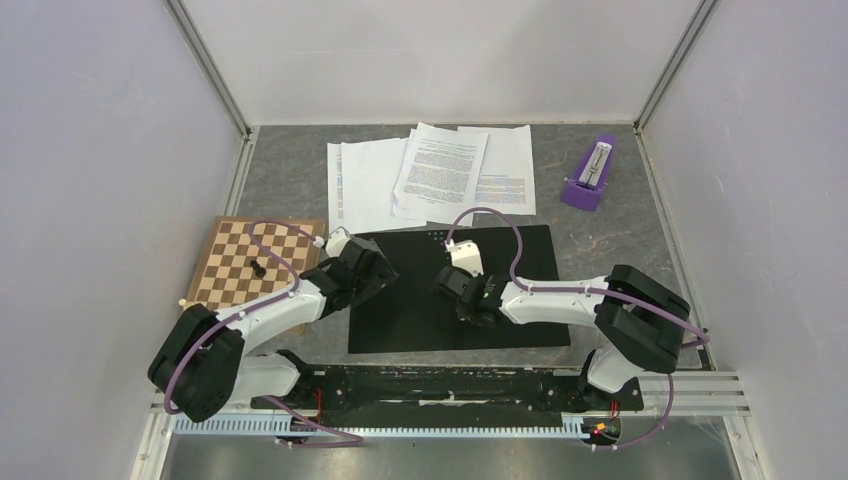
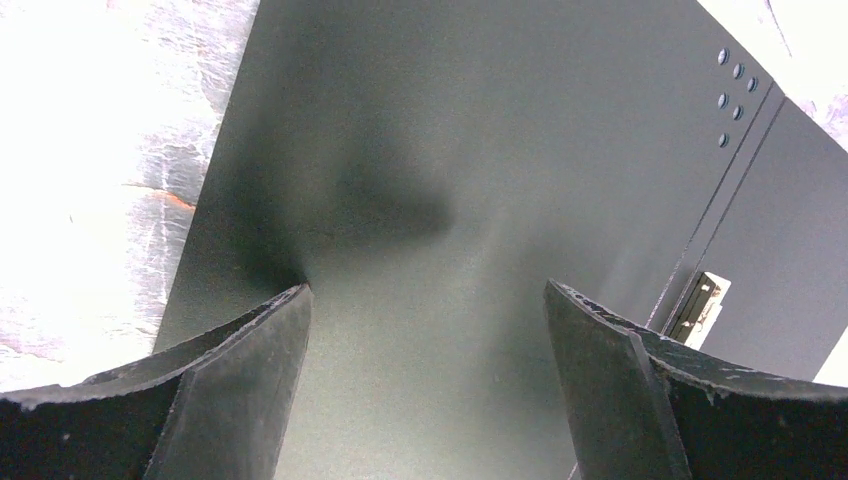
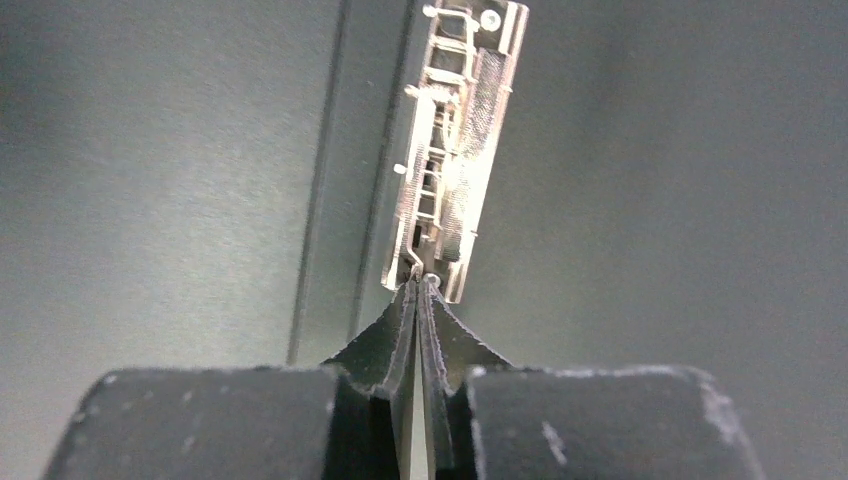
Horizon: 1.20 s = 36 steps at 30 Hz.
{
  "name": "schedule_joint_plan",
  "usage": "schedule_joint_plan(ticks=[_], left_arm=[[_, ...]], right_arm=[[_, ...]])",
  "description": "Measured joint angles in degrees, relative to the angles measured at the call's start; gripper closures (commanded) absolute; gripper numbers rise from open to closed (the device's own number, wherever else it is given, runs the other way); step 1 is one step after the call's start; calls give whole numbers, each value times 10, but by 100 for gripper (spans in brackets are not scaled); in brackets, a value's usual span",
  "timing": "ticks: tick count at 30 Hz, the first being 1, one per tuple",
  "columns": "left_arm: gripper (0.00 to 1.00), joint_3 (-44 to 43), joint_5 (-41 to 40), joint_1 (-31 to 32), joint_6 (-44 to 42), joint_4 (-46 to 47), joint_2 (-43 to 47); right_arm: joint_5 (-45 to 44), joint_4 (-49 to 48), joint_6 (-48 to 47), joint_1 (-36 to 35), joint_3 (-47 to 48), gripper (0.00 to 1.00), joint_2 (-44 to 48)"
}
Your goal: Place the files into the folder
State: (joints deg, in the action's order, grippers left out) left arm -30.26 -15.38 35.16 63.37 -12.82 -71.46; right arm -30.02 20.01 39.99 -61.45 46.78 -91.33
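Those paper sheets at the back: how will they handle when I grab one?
The sheets look thin: probably floppy, sagging from a pinch. They overlap, fanned, so a push likely drags several together. Flat on the table, edges may be hard to catch.

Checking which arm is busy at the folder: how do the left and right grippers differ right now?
The left gripper stands wide open; the right gripper is shut. The left hovers over the bare left cover of the folder; the right has its tips at one end of the metal clip on the spine. Both are over the open folder's black inside.
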Motion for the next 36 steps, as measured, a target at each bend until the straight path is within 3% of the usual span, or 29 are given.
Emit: schedule_joint_plan(ticks=[10,17,29,36], left_arm=[[5,0,5,-11,3,3,0],[6,0,7,-13,2,3,0],[6,-1,7,-13,2,2,0],[6,-1,8,-13,2,2,1]], right_arm=[[-8,19,0,2,-5,95,3],[1,46,-12,10,-4,80,18],[19,56,-68,13,64,81,2],[21,60,-71,12,71,87,-36]])
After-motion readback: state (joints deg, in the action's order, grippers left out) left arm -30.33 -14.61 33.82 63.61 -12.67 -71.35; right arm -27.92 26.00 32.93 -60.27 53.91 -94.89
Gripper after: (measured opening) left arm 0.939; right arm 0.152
